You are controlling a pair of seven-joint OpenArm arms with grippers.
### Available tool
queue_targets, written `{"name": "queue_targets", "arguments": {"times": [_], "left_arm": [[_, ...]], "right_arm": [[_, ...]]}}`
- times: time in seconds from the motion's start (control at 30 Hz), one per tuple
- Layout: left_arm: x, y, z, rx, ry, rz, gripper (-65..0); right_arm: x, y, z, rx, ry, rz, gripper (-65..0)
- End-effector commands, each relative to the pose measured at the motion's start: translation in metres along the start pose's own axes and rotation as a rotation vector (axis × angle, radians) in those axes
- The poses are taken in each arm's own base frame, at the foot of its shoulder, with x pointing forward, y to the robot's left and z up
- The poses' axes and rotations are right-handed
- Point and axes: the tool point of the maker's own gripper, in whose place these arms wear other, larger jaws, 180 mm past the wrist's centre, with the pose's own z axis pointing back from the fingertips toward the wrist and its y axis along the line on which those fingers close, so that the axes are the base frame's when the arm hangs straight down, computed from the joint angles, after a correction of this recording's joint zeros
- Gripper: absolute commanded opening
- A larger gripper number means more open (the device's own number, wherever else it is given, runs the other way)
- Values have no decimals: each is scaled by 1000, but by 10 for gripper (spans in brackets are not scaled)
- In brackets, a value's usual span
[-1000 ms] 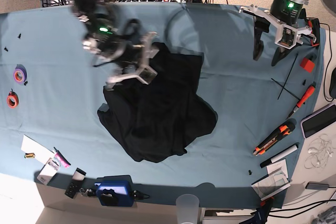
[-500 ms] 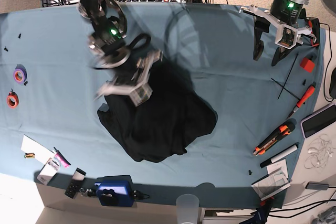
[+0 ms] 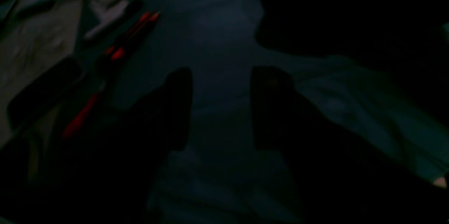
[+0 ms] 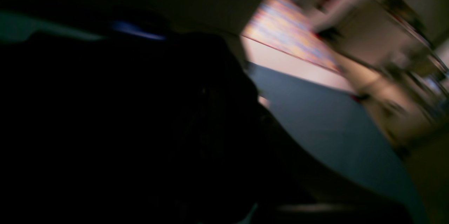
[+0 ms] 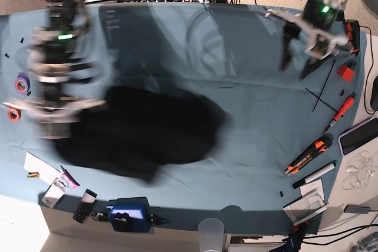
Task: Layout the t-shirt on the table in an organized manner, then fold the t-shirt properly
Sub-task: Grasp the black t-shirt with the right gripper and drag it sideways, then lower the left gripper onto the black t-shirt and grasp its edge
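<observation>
The black t-shirt (image 5: 147, 131) lies bunched and motion-blurred on the teal table (image 5: 260, 110), left of centre. At the shirt's left edge is my right gripper (image 5: 59, 113), heavily blurred and shut on the cloth. In the right wrist view black t-shirt fabric (image 4: 140, 129) fills most of the picture, and the fingers are hidden in it. My left gripper (image 5: 295, 62) hangs over the far right of the table, well away from the shirt. Its two fingers (image 3: 179, 108) stand apart, open, over bare table (image 3: 221, 41).
Purple tape (image 5: 22, 84) and red tape (image 5: 13, 112) lie at the left edge. Orange-black tools (image 5: 307, 154) and a red block (image 5: 346, 72) lie at the right. A blue device (image 5: 127, 216) and a clear cup (image 5: 211, 231) stand at the front edge.
My right arm swung fast to the left and toward the front, and the t-shirt slid left with it and spread wider. The left arm barely moved.
</observation>
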Motion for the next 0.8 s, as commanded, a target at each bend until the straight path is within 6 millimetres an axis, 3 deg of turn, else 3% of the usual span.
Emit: {"name": "queue_targets", "arguments": {"times": [0.0,0.13,0.2,0.37,0.5,0.6,0.77], "left_arm": [[14,-3,-1,-12,-55,2,-364],[30,-26,-15,-87,-121,21,-364],[38,-41,-22,-130,-148,4,-364],[22,-77,-52,-238,-123,-9,-364],[26,-116,-71,-363,-149,-2,-363],[23,-144,-86,-424,-145,-92,-326],[15,-167,-114,-427,-124,-138,-252]], "right_arm": [[10,-19,1,-62,-42,0,-650],[-10,-46,0,-129,16,-8,-650],[-24,-43,-4,-95,53,-11,-650],[-59,-32,-12,-39,148,-25,-650],[-63,-32,-14,-38,158,-25,-650],[-63,-32,-14,-38,160,-25,-650],[-64,-32,-13,-39,162,-22,-650]]}}
